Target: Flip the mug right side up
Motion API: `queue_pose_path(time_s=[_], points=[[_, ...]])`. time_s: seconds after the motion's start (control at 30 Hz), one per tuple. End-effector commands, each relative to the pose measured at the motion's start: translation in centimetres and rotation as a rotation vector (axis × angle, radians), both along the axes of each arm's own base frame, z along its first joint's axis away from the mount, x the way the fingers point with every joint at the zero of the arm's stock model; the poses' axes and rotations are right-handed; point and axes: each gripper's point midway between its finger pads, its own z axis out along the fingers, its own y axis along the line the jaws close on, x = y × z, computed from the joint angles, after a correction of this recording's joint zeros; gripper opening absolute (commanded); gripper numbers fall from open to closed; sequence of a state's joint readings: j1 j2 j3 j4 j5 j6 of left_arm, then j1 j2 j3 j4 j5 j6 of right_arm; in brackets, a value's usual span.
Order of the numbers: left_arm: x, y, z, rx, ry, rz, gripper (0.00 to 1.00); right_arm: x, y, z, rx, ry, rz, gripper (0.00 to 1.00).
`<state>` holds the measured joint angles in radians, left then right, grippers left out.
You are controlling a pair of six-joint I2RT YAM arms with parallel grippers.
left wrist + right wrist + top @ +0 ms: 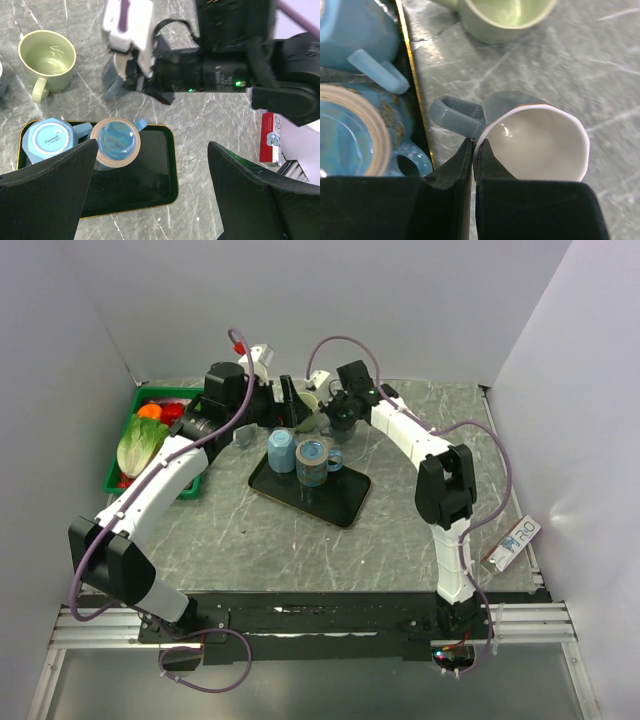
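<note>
Beside the tray (338, 505), my right gripper (474, 146) pinches the rim of the grey mug (535, 142), mouth facing my wrist.

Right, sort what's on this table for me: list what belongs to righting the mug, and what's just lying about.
In the job:
- grey mug, its rim pinched in the right jaws

Lying about:
- green mug, upright
- upside-down light-blue mug, untouched
- tan-rimmed blue mug
- black tray under both blue mugs
- vegetable bin
- red-and-white box
</note>
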<state>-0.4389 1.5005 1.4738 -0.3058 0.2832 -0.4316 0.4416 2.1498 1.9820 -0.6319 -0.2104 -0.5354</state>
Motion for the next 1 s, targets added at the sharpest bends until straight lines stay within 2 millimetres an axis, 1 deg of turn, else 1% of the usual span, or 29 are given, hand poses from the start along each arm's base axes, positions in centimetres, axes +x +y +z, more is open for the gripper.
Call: queue_pose_path(time_s=[0.0,0.07,0.1,0.17,0.33,0.4,0.43,0.5,0.53,0.6,0.63,0.73,0.77,0.87,0.97], points=[[-0.1,0.0,0.5,-0.003,-0.017,-0.018,0.96,2.1,2.7,4.4,0.06,-0.148,0.076,0.0],[0.0,0.1,0.6,-0.002,-0.017,-0.019,0.96,2.0,3.0,3.4,0.051,-0.131,0.086,0.0],[0.0,0.1,0.5,0.001,-0.017,-0.018,0.96,2.0,3.1,3.3,0.046,-0.132,0.093,0.0],[0.0,0.1,0.7,0.001,-0.022,-0.022,0.96,2.0,3.3,2.5,0.033,-0.121,0.1,0.0],[0.1,0.2,0.6,0.006,-0.024,-0.027,0.96,2.0,3.1,1.0,0.004,-0.1,0.086,0.0],[0.3,0.3,0.6,0.006,-0.021,-0.029,0.96,1.8,3.3,0.5,-0.007,-0.093,0.087,0.02],[0.3,0.2,0.4,0.007,-0.017,-0.032,0.96,1.8,3.2,0.3,-0.013,-0.094,0.084,0.13],[0.3,0.2,0.5,0.007,-0.017,-0.035,0.96,2.0,3.0,0.2,-0.028,-0.103,0.058,0.23],[0.4,0.2,0.5,0.008,-0.016,-0.035,0.96,2.0,3.0,0.4,-0.03,-0.106,0.053,0.32],[0.4,0.2,0.4,0.006,-0.013,-0.036,0.96,2.1,3.0,1.0,-0.029,-0.12,0.04,0.4],[0.5,0.2,0.3,0.007,-0.011,-0.036,0.96,2.1,3.0,1.2,-0.028,-0.122,0.037,0.47],[0.4,0.3,0.5,0.007,-0.015,-0.032,0.96,2.0,3.2,2.2,-0.004,-0.128,0.039,0.57],[0.4,0.4,0.5,0.007,-0.015,-0.028,0.96,1.9,3.3,2.4,-0.004,-0.126,0.039,0.57],[0.3,0.6,0.6,0.009,-0.017,-0.02,0.96,1.8,3.4,4.0,0.024,-0.138,0.028,0.63],[0.3,1.0,1.0,0.009,-0.025,-0.004,0.96,1.6,3.1,5.6,0.036,-0.157,0.01,0.68]])
